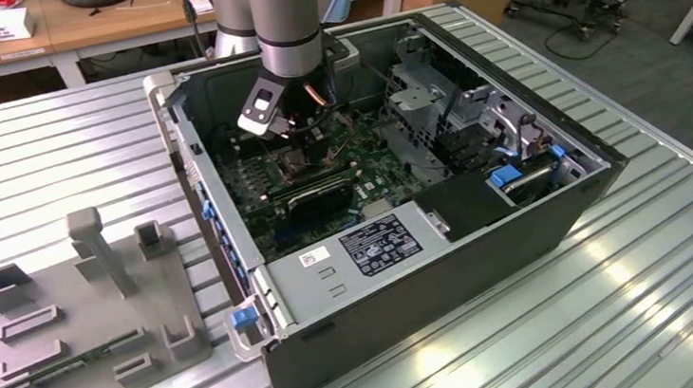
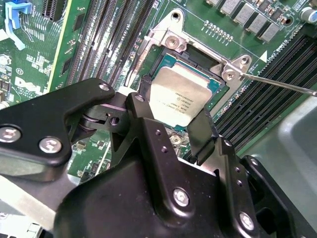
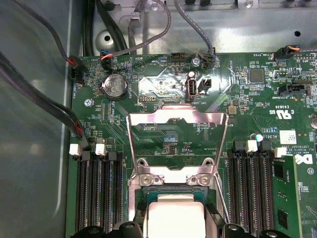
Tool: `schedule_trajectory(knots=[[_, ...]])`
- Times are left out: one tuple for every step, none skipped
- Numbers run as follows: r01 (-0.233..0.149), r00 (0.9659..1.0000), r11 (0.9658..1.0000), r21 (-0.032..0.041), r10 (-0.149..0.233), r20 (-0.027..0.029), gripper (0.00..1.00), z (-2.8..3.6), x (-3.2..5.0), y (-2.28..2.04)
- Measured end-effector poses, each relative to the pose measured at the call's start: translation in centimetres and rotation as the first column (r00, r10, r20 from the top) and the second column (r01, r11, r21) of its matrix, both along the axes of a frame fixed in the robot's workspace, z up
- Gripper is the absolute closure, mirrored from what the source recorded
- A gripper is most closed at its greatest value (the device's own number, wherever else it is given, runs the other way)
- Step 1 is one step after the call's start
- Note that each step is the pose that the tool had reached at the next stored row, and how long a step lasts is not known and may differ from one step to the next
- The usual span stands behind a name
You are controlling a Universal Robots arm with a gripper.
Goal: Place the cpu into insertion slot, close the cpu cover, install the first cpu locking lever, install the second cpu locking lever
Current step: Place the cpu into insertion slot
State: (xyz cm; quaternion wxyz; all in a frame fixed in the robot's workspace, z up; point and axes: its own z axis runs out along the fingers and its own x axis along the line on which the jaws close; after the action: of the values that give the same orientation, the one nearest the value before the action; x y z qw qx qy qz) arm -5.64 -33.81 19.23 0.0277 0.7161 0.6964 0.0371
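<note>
Second wrist view: part-open gripper (image 2: 172, 113) around cpu (image 2: 184, 94) at frame centre, resting in slot (image 2: 195, 55) (apparently seated). First wrist view, centre: cover (image 3: 174, 113) stands open. One lever (image 2: 277, 84) lies unlatched; cover closing and both levers are outstanding.

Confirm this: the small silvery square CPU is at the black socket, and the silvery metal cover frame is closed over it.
Not quite. The first wrist view shows the thin silvery square cover frame swung open, not closed. The rest holds: the small silvery-tan square CPU is at the square black socket.
</note>
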Motion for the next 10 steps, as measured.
schedule_trajectory(knots=[[0.0, 1.0, 1.0, 0.0, 0.0, 0.0, 0.46, 0.0, 0.0, 0.0], [0.0, 1.0, 1.0, 0.0, 0.0, 0.0, 0.46, 0.0, 0.0, 0.0], [0.0, 1.0, 1.0, 0.0001, 0.0, 0.0, 0.46, 0.0, 0.0, 0.0], [0.0, 1.0, 1.0, 0.0001, 0.0, 0.0, 0.46, 0.0, 0.0, 0.0], [0.0, 1.0, 1.0, 0.0001, 0.0, 0.0, 0.46, 0.0, 0.0, 0.0], [0.0, 1.0, 1.0, 0.0001, 0.0, 0.0, 0.46, 0.0, 0.01, 0.0], [0.0, 1.0, 1.0, 0.0, 0.0, 0.0, 0.46, 0.0, 0.01, 0.0], [0.0, 1.0, 1.0, 0.0001, 0.0, 0.0001, 0.46, -0.01, 0.01, 0.0], [0.0, 1.0, 1.0, 0.0001, 0.0, 0.0, 0.46, -0.01, 0.01, 0.0], [0.0, 1.0, 1.0, 0.0, 0.0, 0.0, 0.46, 0.0, 0.01, 0.0]])
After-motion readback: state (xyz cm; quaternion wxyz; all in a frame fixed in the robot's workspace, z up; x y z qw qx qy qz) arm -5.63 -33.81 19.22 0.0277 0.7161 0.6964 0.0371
